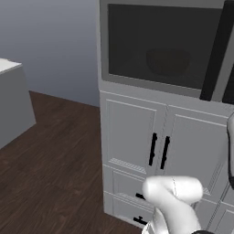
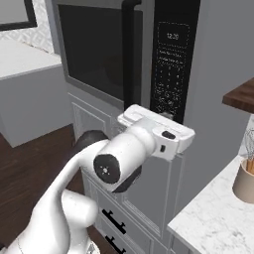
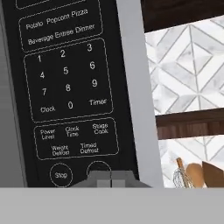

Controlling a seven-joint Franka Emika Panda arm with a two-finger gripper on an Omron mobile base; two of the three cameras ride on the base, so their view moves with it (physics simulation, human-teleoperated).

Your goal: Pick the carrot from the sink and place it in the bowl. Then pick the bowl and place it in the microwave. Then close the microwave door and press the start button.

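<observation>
Fingertips of the hand (image 3: pixel 111 178) sit pressed together with nothing between them, right up against the black control strip (image 3: pixel 70 87) of the microwave (image 2: pixel 149 59). In the hand view they cover the lower part of a round button just right of the one marked Stop (image 3: pixel 61 175); its label is hidden, so it is probably the start button, though that cannot be read. Above it run rows of small keys, a number pad and preset names. From the right base view, the white hand has reached the foot of that strip, beside the microwave door (image 2: pixel 99 54), which lies shut with its dark glass facing out. Through the glass in the left base view, a faint rounded shape, seemingly the bowl (image 1: pixel 167 61), sits inside the cavity. The button is a flat, rigid panel key: nothing to grip, only a short, straight, firm push with the closed tips. Grey cabinet doors (image 1: pixel 151 141) with black handles stand below, and a table (image 2: pixel 213 218) of pale marble carries a utensil pot (image 2: pixel 244 181).
</observation>
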